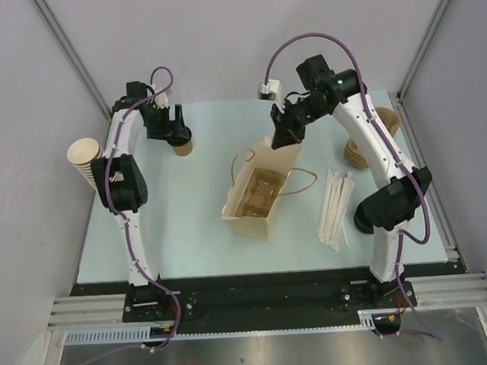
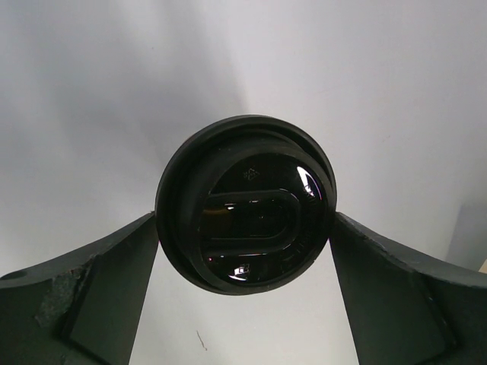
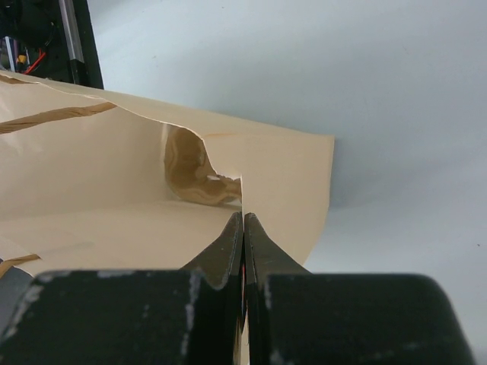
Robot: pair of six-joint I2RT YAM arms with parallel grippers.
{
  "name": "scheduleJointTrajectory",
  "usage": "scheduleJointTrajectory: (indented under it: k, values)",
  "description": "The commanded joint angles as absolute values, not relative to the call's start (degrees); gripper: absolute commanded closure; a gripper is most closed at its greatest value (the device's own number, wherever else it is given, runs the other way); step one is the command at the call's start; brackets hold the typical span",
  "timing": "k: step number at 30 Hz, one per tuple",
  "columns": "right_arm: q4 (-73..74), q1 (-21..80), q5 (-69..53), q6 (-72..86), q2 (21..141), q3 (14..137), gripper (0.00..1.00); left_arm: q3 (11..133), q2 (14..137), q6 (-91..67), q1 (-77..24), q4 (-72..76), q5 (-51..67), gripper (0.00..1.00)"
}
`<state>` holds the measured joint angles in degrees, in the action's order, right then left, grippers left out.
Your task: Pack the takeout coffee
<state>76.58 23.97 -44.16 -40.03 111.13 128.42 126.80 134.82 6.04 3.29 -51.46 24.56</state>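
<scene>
Cup [image 1: 183, 146]: upright at the far left of the table [image 1: 189, 235], black lid [image 2: 245, 204] on top.
Left fingers [image 2: 114, 296]: one on each side of the lid, touching its rim, open around the cup.
Carrier [image 1: 257, 196]: inside the bag [image 1: 248, 228], mid-table.
Right fingers [image 3: 227, 251]: pinched closed on the bag's far rim.

Pale mint-blue it is for the flat table top [image 1: 197, 231], plain tan for the kraft paper bag [image 1: 248, 225], darker brown for the moulded-pulp carrier tray [image 1: 258, 195], tan-brown for the small paper cup [image 1: 183, 149], glossy black for the round plastic lid [image 2: 245, 205], and white for the slim paper-wrapped sticks [image 1: 334, 206].
</scene>
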Motion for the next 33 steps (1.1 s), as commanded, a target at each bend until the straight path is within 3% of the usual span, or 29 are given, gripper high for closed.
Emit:
scheduleJointTrajectory:
  k: [1, 11, 15, 21, 23, 33]
  values:
    - [78.2, 24.6, -44.4, -39.3, 111.6, 131.4, 1.00, 130.3, 135.7, 6.5, 3.3, -50.4, 24.5, 0.04]
    - [78.3, 24.9, -44.1, -39.0, 112.3, 132.3, 1.00, 130.5, 134.6, 7.4, 3.3, -51.3, 24.2, 0.11]
    - [78.0, 25.0, -43.9, -38.9, 112.4, 132.4, 1.00, 130.4, 133.9, 8.2, 3.3, -51.9, 24.7, 0.24]
    - [74.3, 25.1, -42.7, -37.0, 111.0, 132.2, 1.00, 126.1, 129.0, 10.0, 3.3, -51.7, 26.7, 0.57]
    - [73.1, 25.4, -42.5, -36.7, 110.0, 131.9, 1.00, 124.5, 127.0, 10.5, 3.3, -50.9, 28.6, 0.63]
    - [67.0, 29.1, -38.1, -36.1, 103.3, 124.7, 1.00, 120.1, 112.2, 12.7, 3.2, -49.0, 38.9, 0.70]
